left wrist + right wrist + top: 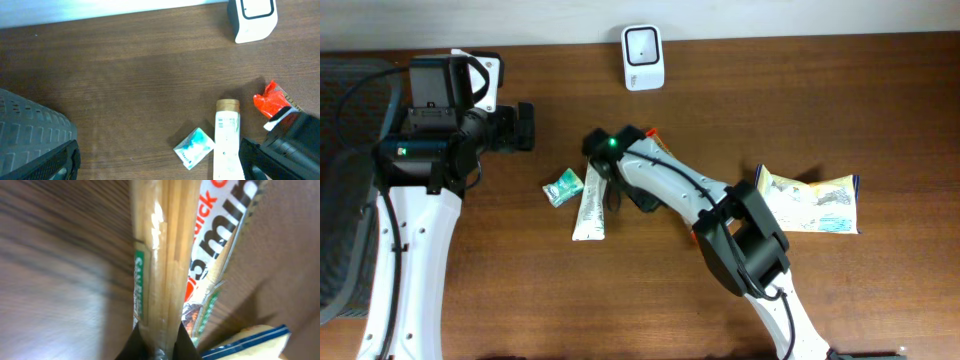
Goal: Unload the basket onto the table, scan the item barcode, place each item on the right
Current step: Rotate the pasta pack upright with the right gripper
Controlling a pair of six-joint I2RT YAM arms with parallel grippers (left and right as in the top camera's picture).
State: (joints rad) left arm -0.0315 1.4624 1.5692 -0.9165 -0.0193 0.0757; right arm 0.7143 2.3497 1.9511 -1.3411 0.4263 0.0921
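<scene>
Overhead view, left to right. Left arm (410, 230): runs up the table's left side and bends rightward. The left gripper (525, 127) has its fingers wide apart and holds nothing.

Teal sachet (563, 187) and white tube (590, 205): they lie just beside each other on the brown table (820, 100), close to the left of the right arm (670, 185).

White scanner (643, 57): at the far edge, well apart from the goods.

Pasta packet (160, 255): long and thin. From overhead it is mostly hidden under the right arm, with a red corner showing by the wrist. Its long axis runs straight away from the right gripper (157, 349), whose fingers are clamped on it.

Right arm: reaches diagonally from the near right toward the table's centre.

Yellow-and-blue bag (810, 203): lies flat at the right.
</scene>
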